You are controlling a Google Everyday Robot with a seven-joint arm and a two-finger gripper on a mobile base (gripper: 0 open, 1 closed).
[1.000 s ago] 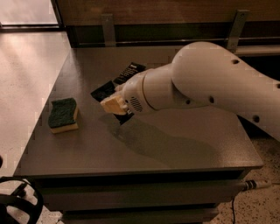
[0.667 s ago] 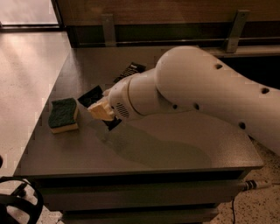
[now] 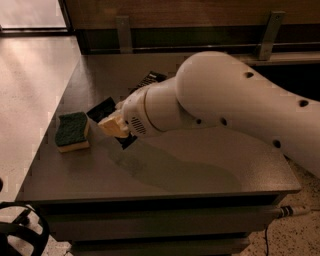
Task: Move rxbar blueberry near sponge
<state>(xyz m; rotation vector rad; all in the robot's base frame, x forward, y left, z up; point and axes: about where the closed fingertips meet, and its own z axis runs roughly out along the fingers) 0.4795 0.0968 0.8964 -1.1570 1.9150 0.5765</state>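
Gripper [image 3: 114,125] has moved slightly toward the left edge over the last second and is now releasing the dark bar; sponge and second bar unchanged.

Jaws: opening around the rxbar blueberry [image 3: 102,108], pale yellowish pads letting go of its middle. Navy wrapper sticks out up-left of the pads, and a dark end shows below them. Bar sits tilted. Cannot tell whether it clears the surface.

Rxbar blueberry now just beside the sponge [image 3: 72,131], on the sponge's right; contact between them not discernible. Sponge lies green side up, near the bench's left edge.

Black-wrapped bar [image 3: 150,79] with white lettering lies toward the back edge, partly hidden by the white arm [image 3: 225,100].

Bench [image 3: 200,170]: flat grey-brown top, arm's shadow pooled toward the front edge. Pale speckled floor [image 3: 30,75] off the left edge. Wood panel [image 3: 200,12] with two metal brackets [image 3: 123,32] behind the back edge. Cable [image 3: 295,211] below the front right corner.
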